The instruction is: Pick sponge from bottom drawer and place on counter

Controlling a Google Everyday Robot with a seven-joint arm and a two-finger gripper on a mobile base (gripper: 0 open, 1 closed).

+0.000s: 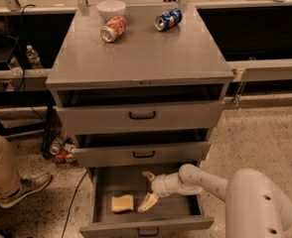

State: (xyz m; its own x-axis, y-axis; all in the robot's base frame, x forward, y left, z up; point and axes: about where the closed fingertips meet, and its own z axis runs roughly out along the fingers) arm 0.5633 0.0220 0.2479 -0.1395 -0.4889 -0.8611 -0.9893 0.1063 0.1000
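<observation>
The pale yellow-tan sponge lies flat on the floor of the pulled-out bottom drawer, left of its middle. My cream gripper is inside the drawer, just right of the sponge and apart from it. It is open, with one finger raised toward the back and the other finger low near the sponge's right edge. The grey counter tops the cabinet above.
On the counter lie a red can and a blue can, with a white bowl at the back. The top drawer and middle drawer stand slightly out. A person's leg and shoe are at the left. Bottles sit on the floor.
</observation>
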